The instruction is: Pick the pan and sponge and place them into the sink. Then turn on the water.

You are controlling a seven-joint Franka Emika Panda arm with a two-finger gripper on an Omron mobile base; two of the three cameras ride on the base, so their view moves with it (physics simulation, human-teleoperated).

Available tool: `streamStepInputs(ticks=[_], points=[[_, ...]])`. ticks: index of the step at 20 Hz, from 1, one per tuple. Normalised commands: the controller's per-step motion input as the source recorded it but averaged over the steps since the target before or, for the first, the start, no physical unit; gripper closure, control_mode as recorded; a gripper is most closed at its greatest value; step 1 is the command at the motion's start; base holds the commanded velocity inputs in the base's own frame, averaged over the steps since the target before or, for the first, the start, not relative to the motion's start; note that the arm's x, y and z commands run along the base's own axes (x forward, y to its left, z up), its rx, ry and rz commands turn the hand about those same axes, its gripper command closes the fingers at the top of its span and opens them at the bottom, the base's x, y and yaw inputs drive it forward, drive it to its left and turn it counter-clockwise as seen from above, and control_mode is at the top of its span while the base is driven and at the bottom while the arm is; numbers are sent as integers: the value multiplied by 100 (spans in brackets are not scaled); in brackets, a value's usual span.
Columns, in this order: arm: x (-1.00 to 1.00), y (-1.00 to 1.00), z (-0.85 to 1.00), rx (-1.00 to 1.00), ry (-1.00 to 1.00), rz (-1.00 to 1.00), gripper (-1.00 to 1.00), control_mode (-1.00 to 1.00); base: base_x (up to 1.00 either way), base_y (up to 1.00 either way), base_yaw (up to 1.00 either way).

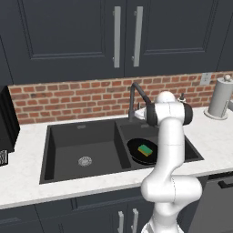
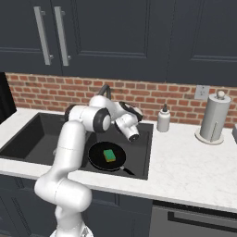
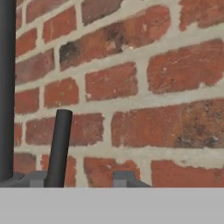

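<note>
Pan (image 1: 142, 151) in right basin of sink (image 1: 82, 136), sponge (image 1: 145, 149) on top of it; rt base view shows pan handle, lt view has arm in front; hand cam: gripper (image 3: 83, 178) at brick wall (image 3: 131, 87), faucet lever (image 3: 59, 146) by left finger (image 3: 37, 178); can't tell if gripping.

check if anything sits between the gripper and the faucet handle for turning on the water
Nothing visible does. In the hand view the thin dark faucet handle rises just past the gripper, with only the brick wall behind. Pan and sponge already lie in the sink.
</note>
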Motion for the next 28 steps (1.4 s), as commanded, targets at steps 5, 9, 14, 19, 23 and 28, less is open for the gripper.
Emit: streamStepInputs(ticks=[5,9,14,19,23,28], points=[[47,-100,0,14,23,2,100,-100,0,0,0],[46,-100,0,22,19,8,100,-100,0,0,0],[34,-100,0,24,13,12,100,-100,0,0,0],[28,-100,0,24,12,11,100,-100,0,0,0],[15,-100,0,23,12,9,100,-100,0,0,0],[-5,-100,12,22,4,8,100,-100,0,0,0]])
